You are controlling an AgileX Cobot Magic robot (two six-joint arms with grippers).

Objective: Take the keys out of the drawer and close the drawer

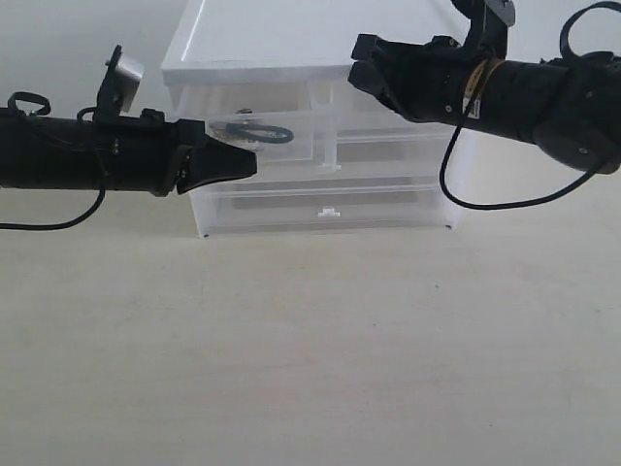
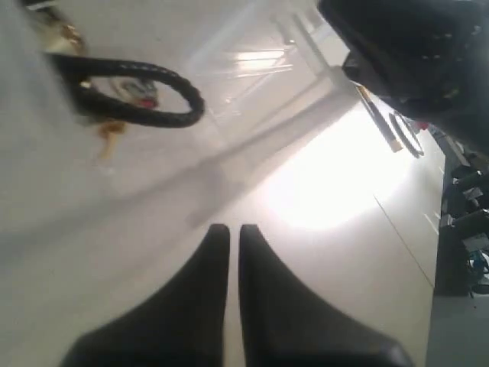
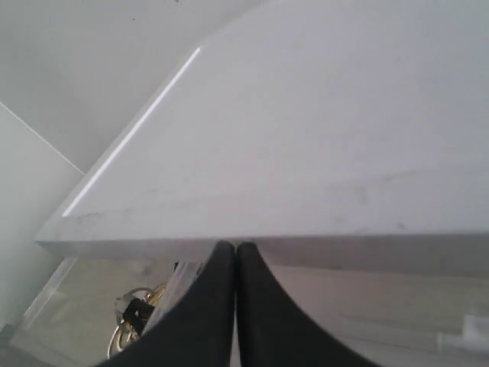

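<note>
Caller: Tools first. The left tool [image 1: 247, 161] is seen with its fingers pressed together, nothing pinched between them. Its tip is held right at the front wall of the drawer [image 1: 303, 148]; whether contact is made cannot be told.

Spotter: The right tool [image 1: 357, 70] is likewise found clamped flat on itself and empty, and is placed at the front edge of the cabinet [image 1: 291, 39] top, above the drawer.

Caller: And the keys [image 1: 254, 131]?

Spotter: They are spotted inside the drawer, which is pulled partly out on the cabinet's left side. A black loop strap [image 2: 195, 99] is laid across the bunch, and gold glints are caught beside it through the translucent plastic.
</note>
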